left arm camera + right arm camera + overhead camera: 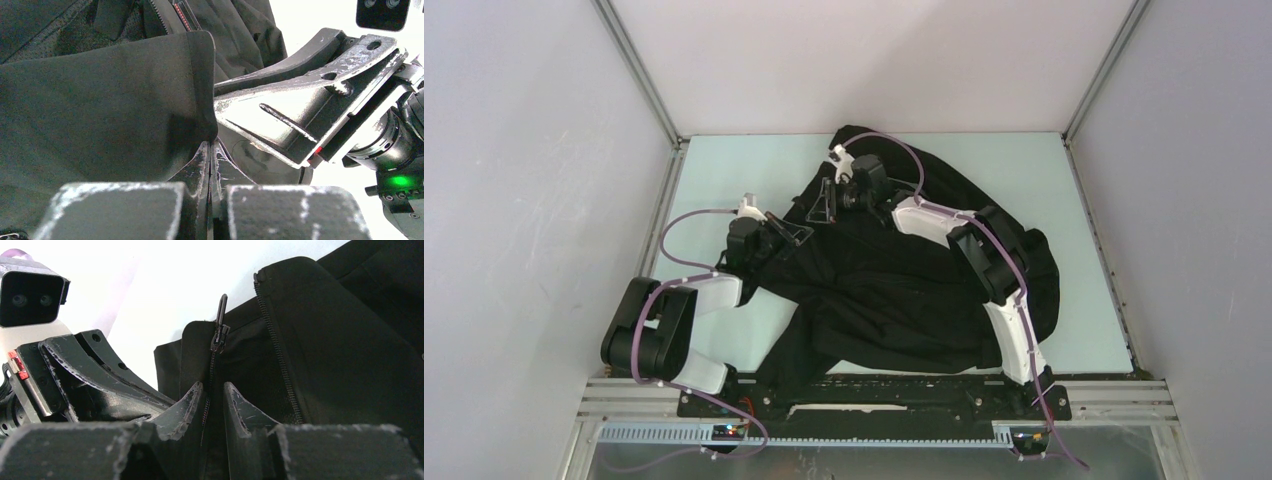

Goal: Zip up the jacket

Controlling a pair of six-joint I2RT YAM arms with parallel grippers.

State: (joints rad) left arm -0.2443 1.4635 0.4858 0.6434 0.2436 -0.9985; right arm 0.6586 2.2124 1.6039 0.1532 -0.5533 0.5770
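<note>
Pinching left fingers [197, 167]: pressed flat together, with a hemmed edge of the jacket [100, 115] caught at their tips.
Left gripper [210, 146]: at the jacket's left front edge, on its far half.
Right fingers [187, 402]: a narrow gap apart, one on each side of the zip [209, 390]. Whether the pads touch the zip cannot be told.
Right gripper [214, 389]: over the jacket's far part, just short of the slider [218, 337] and just beside the left gripper.
Slider: on the zip line past the right fingertips, its pull tab [222, 305] standing upright.
Teeth row [277, 355]: runs along a separate fabric edge to the right of the slider, apart from it.
Jacket: black and crumpled, spread over the middle of the table [724, 170]. One part trails toward the arm bases, and the front is open where the right wrist view shows it.
</note>
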